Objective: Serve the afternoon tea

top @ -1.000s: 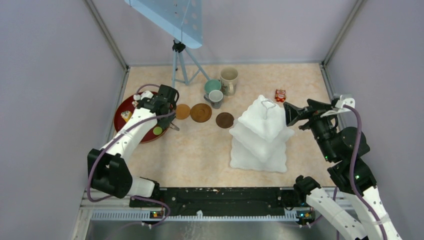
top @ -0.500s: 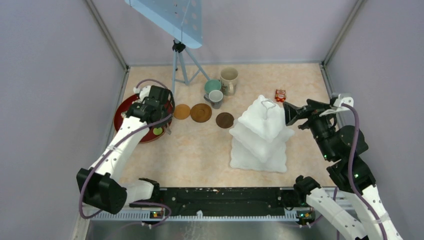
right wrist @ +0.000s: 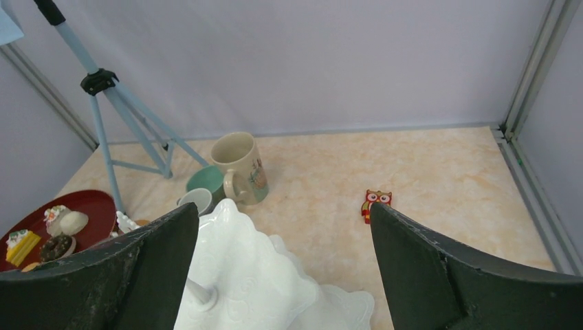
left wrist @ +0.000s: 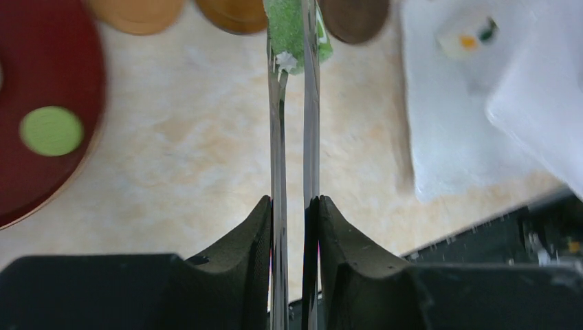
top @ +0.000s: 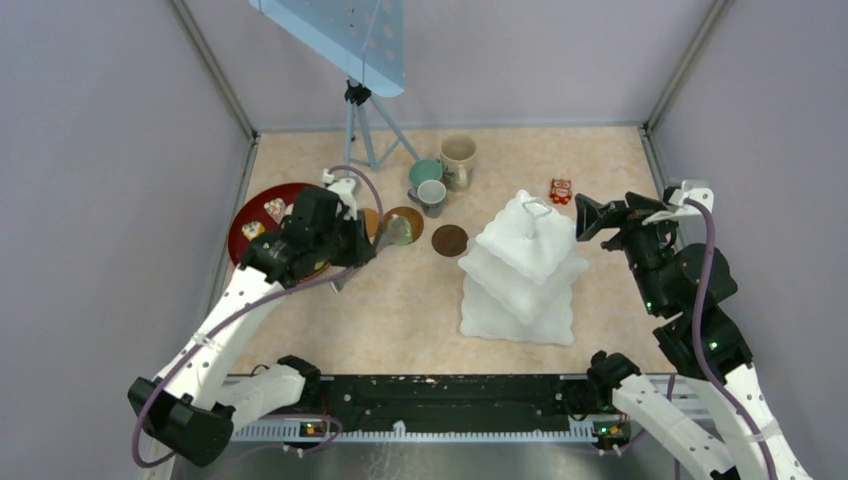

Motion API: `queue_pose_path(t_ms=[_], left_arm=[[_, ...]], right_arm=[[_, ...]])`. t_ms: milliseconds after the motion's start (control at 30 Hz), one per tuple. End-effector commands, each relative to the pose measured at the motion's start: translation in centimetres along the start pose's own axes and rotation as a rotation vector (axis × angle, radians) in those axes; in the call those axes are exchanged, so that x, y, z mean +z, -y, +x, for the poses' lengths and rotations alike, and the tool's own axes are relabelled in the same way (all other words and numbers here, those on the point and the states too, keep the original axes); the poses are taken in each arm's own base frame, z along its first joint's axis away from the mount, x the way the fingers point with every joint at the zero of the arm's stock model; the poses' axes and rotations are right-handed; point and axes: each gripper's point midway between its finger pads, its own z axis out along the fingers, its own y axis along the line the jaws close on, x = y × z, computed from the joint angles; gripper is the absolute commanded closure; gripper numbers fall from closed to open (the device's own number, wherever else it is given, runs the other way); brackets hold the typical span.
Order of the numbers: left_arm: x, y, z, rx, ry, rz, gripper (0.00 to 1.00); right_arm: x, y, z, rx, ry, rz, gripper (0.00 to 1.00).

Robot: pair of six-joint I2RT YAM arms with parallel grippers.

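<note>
My left gripper (left wrist: 294, 203) is shut on a pair of thin metal tongs (left wrist: 293, 130). The tongs' tips pinch a green toy cake (left wrist: 294, 27) above the brown coasters (top: 449, 240). From above, this gripper (top: 350, 245) sits just right of the dark-red tray (top: 262, 200). The white three-tier stand (top: 520, 265) is at centre right, and a small white cake (left wrist: 467, 38) lies on a lower tier. My right gripper (top: 590, 215) hangs open beside the stand's top tier (right wrist: 240, 275), holding nothing. The beige (top: 459, 158), teal (top: 424, 172) and grey mugs (top: 432, 194) cluster behind the coasters.
The tray (left wrist: 41, 89) carries a round green cookie (left wrist: 50, 130) and several other cakes (right wrist: 20, 244). A red owl figure (top: 560, 190) lies behind the stand. A blue tripod (top: 358, 130) stands at the back left, and walls close in on three sides.
My left arm swung right from over the tray to the coasters, carrying the tongs with the green cake in their tips. The right gripper barely shifted.
</note>
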Motion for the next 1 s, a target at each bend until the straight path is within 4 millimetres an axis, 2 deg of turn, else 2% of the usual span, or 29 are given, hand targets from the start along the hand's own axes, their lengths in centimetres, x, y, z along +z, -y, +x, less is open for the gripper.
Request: queue_pose_path(t_ms=[0, 100, 400, 500, 667, 967], left_arm=[[-1.0, 6.7, 2.2, 0.183, 0.053, 0.257, 0.73], [-1.3, 8.8, 4.0, 0.226, 0.068, 0.313, 0.73], [-0.7, 12.3, 8.8, 0.334, -0.002, 0.431, 0.76], [-1.4, 14.4, 10.4, 0.369, -0.002, 0.525, 0.76], [-1.4, 18.6, 13.4, 0.435, -0.026, 0.600, 0.74], [-0.1, 23.1, 14.9, 0.554, 0.095, 0.524, 0.76]], right_arm=[[-0.3, 0.5, -3.1, 0.000, 0.074, 0.038, 0.08], [-0.3, 0.8, -3.3, 0.003, 0.080, 0.052, 0.08], [-0.5, 1.1, -3.2, 0.016, 0.068, 0.072, 0.08], [-0.4, 1.2, -2.6, 0.025, 0.055, 0.078, 0.08], [-0.6, 1.0, -2.5, 0.051, 0.060, 0.071, 0.08], [-0.8, 0.6, -2.8, 0.069, 0.067, 0.047, 0.08]])
